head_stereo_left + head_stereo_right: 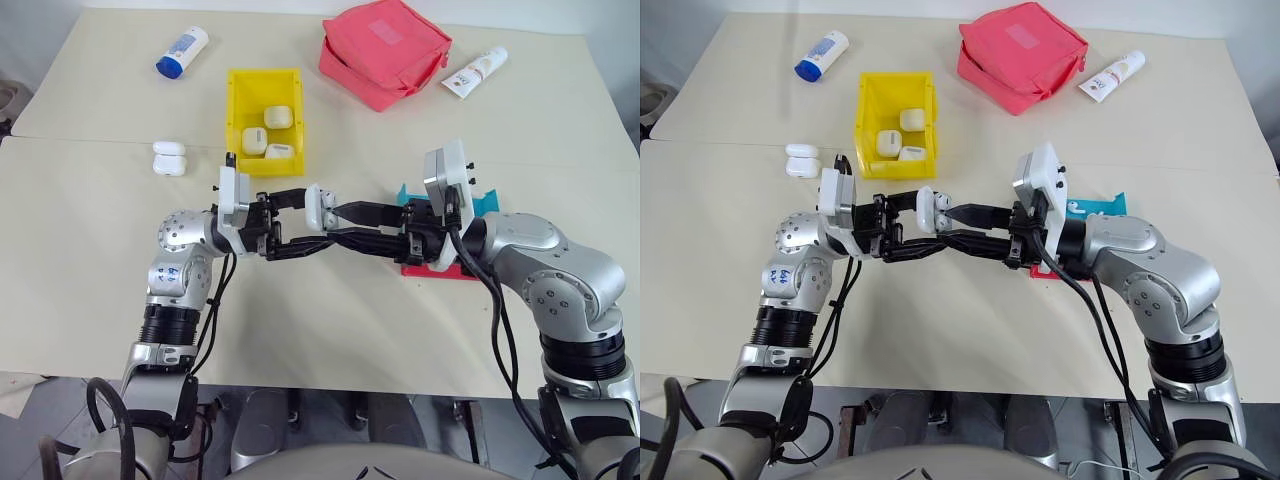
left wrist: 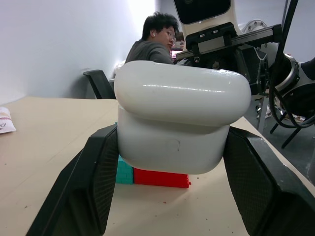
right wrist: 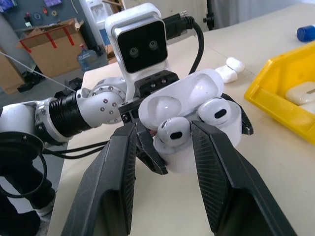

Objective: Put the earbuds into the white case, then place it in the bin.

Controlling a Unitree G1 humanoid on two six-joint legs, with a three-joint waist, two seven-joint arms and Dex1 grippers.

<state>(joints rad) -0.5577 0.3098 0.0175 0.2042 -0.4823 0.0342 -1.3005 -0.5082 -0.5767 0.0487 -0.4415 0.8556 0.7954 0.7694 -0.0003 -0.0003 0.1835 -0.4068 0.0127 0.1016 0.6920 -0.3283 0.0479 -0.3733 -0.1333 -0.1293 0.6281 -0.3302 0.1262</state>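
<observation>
Left gripper (image 1: 300, 220) is clenched on the white case (image 1: 318, 206), held above the table (image 1: 330, 330) with its lid flipped open. Both earbuds (image 3: 197, 122) sit in their wells, though one looks not quite seated. Right gripper (image 1: 345, 222) meets the case from the other side, fingers parted either side of one bud, grasping nothing. My reading: press the raised bud fully down, then shut the lid squarely, keeping the left grip steady so the case does not twist. The yellow bin (image 1: 236, 120), already holding three cases, lies just behind.
</observation>
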